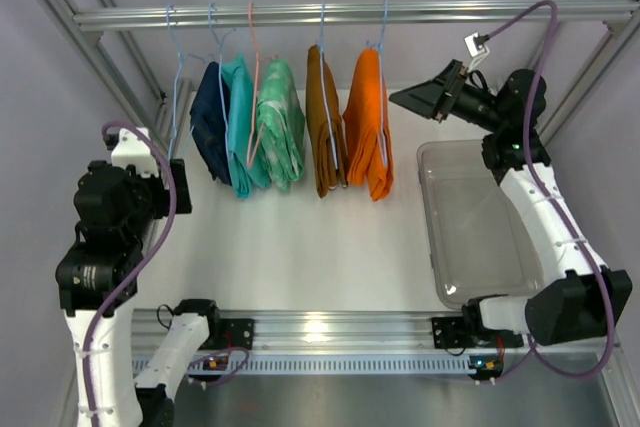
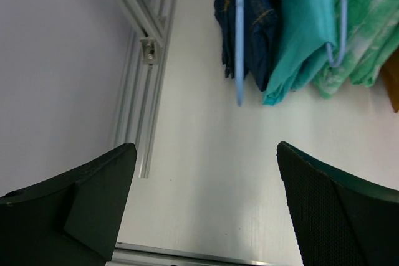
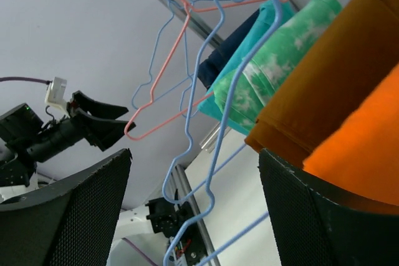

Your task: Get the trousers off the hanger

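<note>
Beneath the rail (image 1: 350, 14), the right gripper (image 1: 410, 99) hovers wide open and empty beside the trousers (image 1: 365, 117); next, probably, grasp their edge.

Open air lies right of the trousers (image 1: 368, 125), while the brown garment (image 1: 322, 127) crowds their left.

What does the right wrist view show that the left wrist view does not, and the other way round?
Only the right wrist view shows the orange trousers, the pink hanger and, far off, the open left gripper. It also shows the brown garment broadly, which is just a sliver at the edge of the left wrist view. Only the left wrist view shows the stitching on the jeans. Both views show the jeans, the teal garment and the green patterned garment.
</note>
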`<act>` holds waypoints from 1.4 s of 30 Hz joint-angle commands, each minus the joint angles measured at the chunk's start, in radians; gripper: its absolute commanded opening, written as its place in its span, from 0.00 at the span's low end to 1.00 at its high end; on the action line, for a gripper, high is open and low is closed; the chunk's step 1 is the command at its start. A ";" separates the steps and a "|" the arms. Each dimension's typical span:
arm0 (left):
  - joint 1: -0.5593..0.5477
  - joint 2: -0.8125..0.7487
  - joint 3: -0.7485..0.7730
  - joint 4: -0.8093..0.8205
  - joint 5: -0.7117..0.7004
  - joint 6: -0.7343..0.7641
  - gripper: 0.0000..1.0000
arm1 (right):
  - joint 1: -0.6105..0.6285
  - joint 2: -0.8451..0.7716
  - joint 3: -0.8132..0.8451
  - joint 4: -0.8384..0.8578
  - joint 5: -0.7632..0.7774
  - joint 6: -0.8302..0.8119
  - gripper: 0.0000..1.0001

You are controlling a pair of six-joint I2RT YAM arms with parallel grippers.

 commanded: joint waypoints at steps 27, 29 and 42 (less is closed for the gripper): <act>0.005 0.137 0.196 -0.005 0.237 -0.051 0.99 | 0.146 0.065 -0.147 0.550 0.020 0.262 0.14; 0.005 0.141 0.199 0.012 0.250 -0.049 0.99 | 0.146 0.065 -0.127 0.555 0.019 0.270 0.10; 0.005 0.226 0.320 0.100 0.358 -0.132 0.99 | 0.140 -0.005 -0.023 0.546 0.039 0.308 0.00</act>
